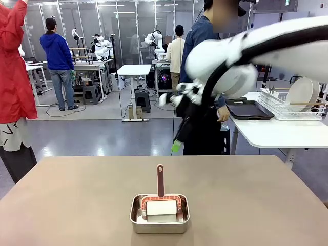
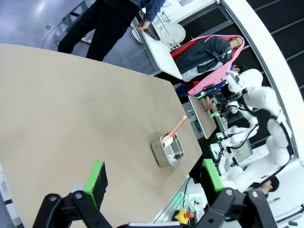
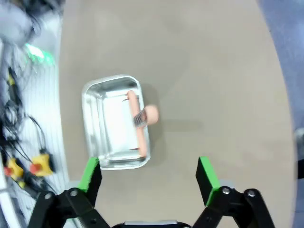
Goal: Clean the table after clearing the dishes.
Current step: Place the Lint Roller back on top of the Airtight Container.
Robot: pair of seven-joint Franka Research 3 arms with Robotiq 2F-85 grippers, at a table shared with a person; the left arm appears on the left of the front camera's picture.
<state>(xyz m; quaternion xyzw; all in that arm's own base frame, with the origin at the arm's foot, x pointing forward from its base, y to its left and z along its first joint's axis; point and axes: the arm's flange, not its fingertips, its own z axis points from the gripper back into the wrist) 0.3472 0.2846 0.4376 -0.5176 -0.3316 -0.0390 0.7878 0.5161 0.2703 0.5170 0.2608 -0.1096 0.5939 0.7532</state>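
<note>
The right gripper (image 3: 149,173) hangs wide open above the table (image 3: 204,85), with the steel pan (image 3: 116,122) just beyond its left finger. The left gripper (image 2: 154,178) is wide open too, with the pan farther off between its fingers.

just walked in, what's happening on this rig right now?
Nothing is being held. The tan table is already free of dishes and carries a steel pan near the robot's edge, with a white sponge and a brown-handled brush in it. The right gripper hangs open above the table beside the pan; the left gripper is also open, high over the table. A person stands at the far side by a white side table with a dish rack.
</note>
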